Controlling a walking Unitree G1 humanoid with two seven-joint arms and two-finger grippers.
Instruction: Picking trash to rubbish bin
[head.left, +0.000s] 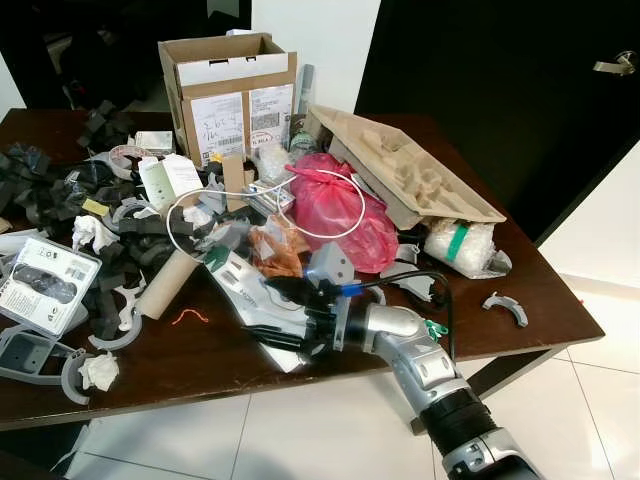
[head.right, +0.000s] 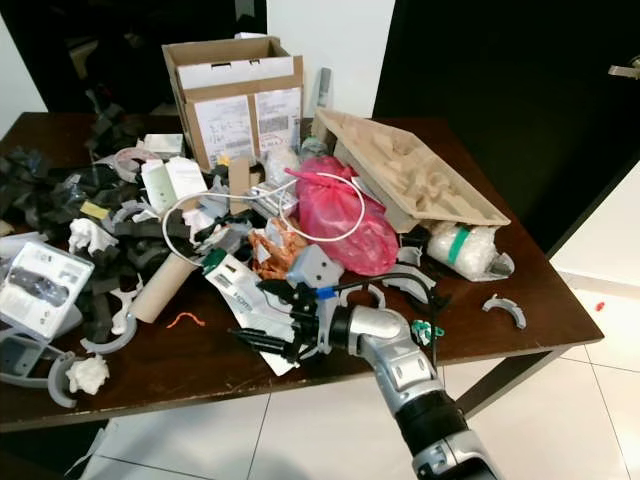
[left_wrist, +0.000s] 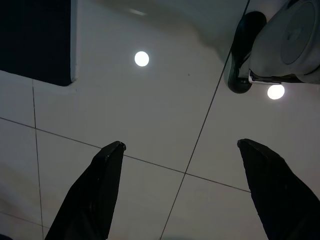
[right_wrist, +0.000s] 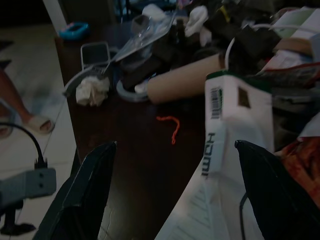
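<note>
The right gripper (head.left: 288, 315), fingers spread apart, straddles the white HDMI package (head.left: 245, 290) at the surface's (head.left: 200, 350) six-o'clock edge.

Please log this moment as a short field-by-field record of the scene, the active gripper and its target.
surface: dark wooden table heaped with trash
active gripper: right gripper, fingers open, at the table's near edge
nearest item: white HDMI packet, between the fingers
nearby: cardboard tube, red plastic bag, cardboard box
left gripper: open, over floor tiles
</note>
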